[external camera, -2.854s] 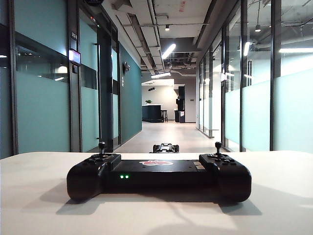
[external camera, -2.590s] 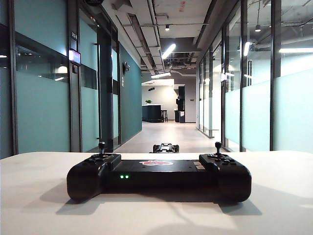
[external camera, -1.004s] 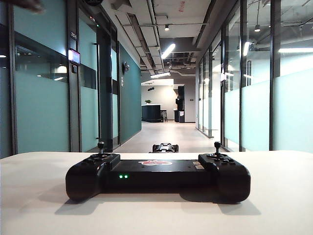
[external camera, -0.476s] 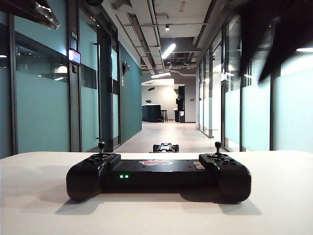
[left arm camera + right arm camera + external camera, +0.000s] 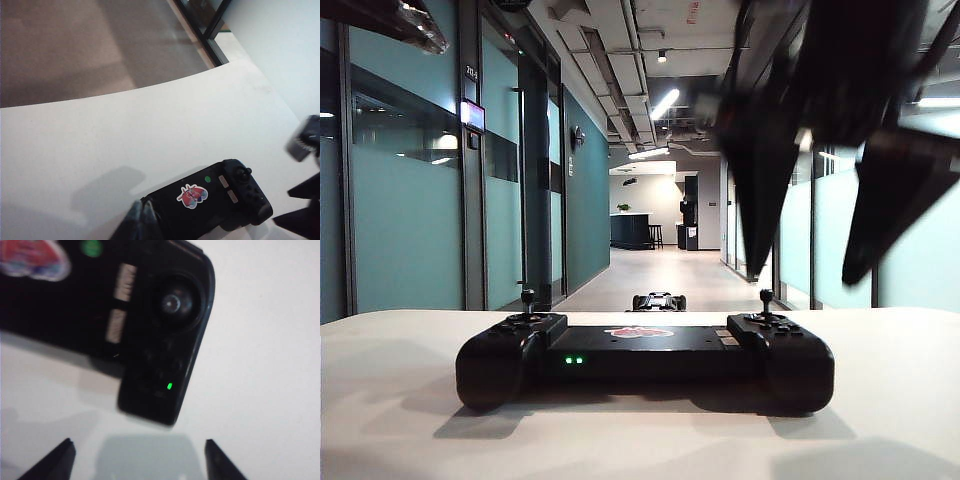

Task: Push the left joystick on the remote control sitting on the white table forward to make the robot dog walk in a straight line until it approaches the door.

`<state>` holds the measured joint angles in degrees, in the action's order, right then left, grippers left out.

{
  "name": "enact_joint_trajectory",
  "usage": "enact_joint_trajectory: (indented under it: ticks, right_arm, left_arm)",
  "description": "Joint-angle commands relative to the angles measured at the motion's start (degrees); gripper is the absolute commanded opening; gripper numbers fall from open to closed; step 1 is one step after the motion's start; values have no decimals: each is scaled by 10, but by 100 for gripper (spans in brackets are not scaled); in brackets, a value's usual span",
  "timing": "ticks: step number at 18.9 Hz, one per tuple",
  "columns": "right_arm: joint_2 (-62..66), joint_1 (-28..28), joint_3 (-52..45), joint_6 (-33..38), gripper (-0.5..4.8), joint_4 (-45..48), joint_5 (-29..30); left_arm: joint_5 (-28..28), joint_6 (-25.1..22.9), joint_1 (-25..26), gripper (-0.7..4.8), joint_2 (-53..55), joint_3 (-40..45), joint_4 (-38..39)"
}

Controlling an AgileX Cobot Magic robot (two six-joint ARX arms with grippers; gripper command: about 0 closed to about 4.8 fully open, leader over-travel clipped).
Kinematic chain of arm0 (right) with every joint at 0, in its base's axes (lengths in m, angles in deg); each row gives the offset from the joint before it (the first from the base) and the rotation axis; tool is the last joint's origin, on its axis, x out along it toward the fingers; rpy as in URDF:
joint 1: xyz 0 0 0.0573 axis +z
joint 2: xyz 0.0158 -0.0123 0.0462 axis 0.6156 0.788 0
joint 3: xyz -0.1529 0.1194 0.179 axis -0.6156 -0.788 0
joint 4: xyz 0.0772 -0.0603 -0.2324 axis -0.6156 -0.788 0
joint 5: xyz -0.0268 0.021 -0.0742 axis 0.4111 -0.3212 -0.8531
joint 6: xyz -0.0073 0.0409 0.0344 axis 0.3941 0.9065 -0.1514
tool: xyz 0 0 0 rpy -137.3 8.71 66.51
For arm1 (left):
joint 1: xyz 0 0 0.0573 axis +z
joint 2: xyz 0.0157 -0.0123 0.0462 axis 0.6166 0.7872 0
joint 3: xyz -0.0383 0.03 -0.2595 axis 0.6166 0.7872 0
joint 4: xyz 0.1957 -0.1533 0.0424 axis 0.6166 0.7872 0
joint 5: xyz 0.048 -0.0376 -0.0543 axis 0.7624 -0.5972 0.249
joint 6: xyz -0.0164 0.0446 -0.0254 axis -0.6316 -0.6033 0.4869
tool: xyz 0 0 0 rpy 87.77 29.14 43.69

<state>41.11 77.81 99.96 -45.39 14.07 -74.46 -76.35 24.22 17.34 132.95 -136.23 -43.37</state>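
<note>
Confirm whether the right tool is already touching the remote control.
No. In the exterior view the right tool hangs open above the remote control, with clear space between its fingertips and the controller.

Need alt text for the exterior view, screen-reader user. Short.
A black remote control sits on the white table, facing a long glass-walled corridor where the small robot dog stands on the floor. The right gripper, blurred and open, hangs above the controller's right end; the left gripper shows only at the upper left corner, far from the left joystick.
</note>
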Motion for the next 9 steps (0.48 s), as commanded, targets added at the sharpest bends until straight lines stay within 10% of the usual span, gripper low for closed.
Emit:
enact_joint_trajectory:
  ticks: [1,9]
  right_arm:
    - [26,-5,2,5,384,21,-2]
    - [91,-7,2,7,391,51,-2]
  left_arm:
    - [-15,-4,-1,-5,-1,-3,-6]
    - [-17,-4,-3,-5,-1,-3,-6]
